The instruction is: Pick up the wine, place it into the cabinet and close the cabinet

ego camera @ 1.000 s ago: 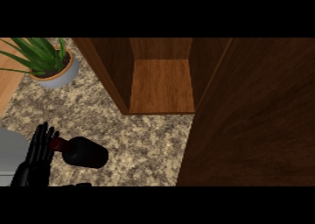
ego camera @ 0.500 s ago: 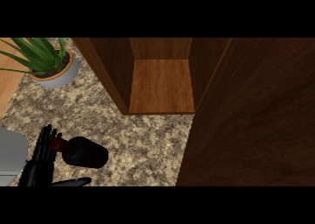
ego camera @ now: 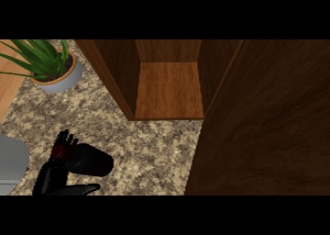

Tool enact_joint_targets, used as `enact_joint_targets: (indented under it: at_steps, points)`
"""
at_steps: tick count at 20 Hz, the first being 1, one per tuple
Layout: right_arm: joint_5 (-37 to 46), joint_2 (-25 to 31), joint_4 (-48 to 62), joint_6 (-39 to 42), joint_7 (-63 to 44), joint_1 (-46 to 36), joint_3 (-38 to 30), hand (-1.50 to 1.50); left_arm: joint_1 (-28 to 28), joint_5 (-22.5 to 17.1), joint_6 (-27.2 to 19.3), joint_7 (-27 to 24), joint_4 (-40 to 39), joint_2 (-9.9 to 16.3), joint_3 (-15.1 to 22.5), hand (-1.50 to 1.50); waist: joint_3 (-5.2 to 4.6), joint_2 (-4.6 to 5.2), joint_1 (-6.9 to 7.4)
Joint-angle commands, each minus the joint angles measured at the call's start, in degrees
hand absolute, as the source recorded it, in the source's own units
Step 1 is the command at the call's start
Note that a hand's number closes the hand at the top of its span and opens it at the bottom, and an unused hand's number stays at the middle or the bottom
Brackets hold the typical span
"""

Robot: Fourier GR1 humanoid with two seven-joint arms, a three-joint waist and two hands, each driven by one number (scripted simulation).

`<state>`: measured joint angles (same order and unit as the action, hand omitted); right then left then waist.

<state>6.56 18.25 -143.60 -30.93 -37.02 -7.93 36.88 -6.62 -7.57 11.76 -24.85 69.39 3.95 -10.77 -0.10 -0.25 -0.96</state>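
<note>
Head view is filled at the right by the cabinet door [ego camera: 276, 124], a broad dark wooden panel swung wide open, presumably so that the way inside is left free. At the upper middle the cabinet [ego camera: 169, 89] is seen with its compartment exposed and its lighter wooden floor bare, ready to take the bottle. The speckled stone worktop [ego camera: 151, 147] is spread across the middle and lower left of the frame, bordered at the far left by a strip of pale wood. A potted plant [ego camera: 51, 66] is placed at the upper left, well apart from the work.

At the lower left the wine [ego camera: 90, 159] is found, a dark bottle with a reddish neck, upright and well short of the cabinet. It is flanked by the left hand [ego camera: 56, 172], whose fingers are laid along the bottle's left side and whose thumb is stretched out beneath it; the hand is judged to be partly closed about the bottle, a grasp being formed rather than completed. Whether the bottle is lifted off the worktop cannot be told. The right hand is not shown.
</note>
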Motion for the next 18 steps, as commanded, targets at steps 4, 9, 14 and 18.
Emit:
enact_joint_targets:
  at_steps: [4,9,14,18]
  points:
    - [8.7,0.0,-7.8,-0.8,-7.9,-1.8,1.9,-1.50,4.7,-0.3,3.2,-4.7,-9.8,0.9,-0.6,-1.50,-0.02,0.05,0.32]
    - [8.0,4.0,-11.3,-0.7,-1.3,6.0,4.4,-1.50,3.5,0.6,3.8,-9.2,-11.5,0.9,-0.3,-1.50,0.05,-0.07,-0.06]
    - [7.7,2.9,-9.8,-1.9,-5.0,0.7,2.4,-1.50,7.5,-0.1,1.2,-10.4,-14.4,-2.1,-0.8,-1.50,0.00,-0.01,0.23]
    - [6.6,2.9,-8.1,-1.1,-4.0,0.9,0.8,-1.50,6.3,-1.0,5.1,-11.7,-14.4,0.2,-0.7,1.50,0.05,0.07,0.56]
